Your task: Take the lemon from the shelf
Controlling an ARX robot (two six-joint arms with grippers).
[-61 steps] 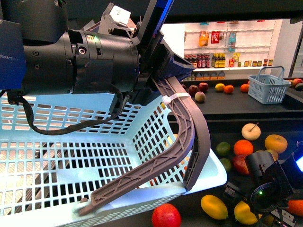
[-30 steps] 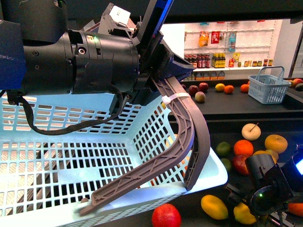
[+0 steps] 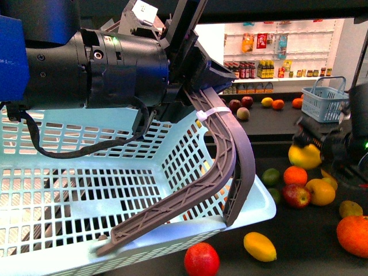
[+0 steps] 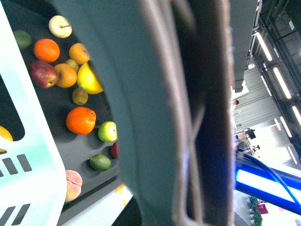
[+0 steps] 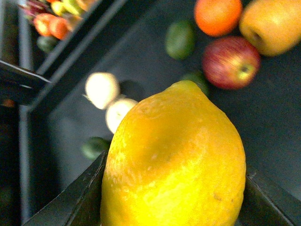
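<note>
The right gripper [image 3: 309, 150] has risen from five o'clock to three, clamped on the lemon [image 5: 174, 155]. It hangs clear of the shelf [image 3: 316, 233]; the pick looks done.

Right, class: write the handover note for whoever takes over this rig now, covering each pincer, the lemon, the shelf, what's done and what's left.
Right pincer: shut on the lemon, held clear above the shelf deck and the other fruit.
Left pincer: at the grey handle of the light-blue basket; jaws hidden, grip unclear.
Done: lemon grasped and off the shelf deck.
Left: probably carry it across to the light-blue basket and release, keeping the grip firm.
</note>
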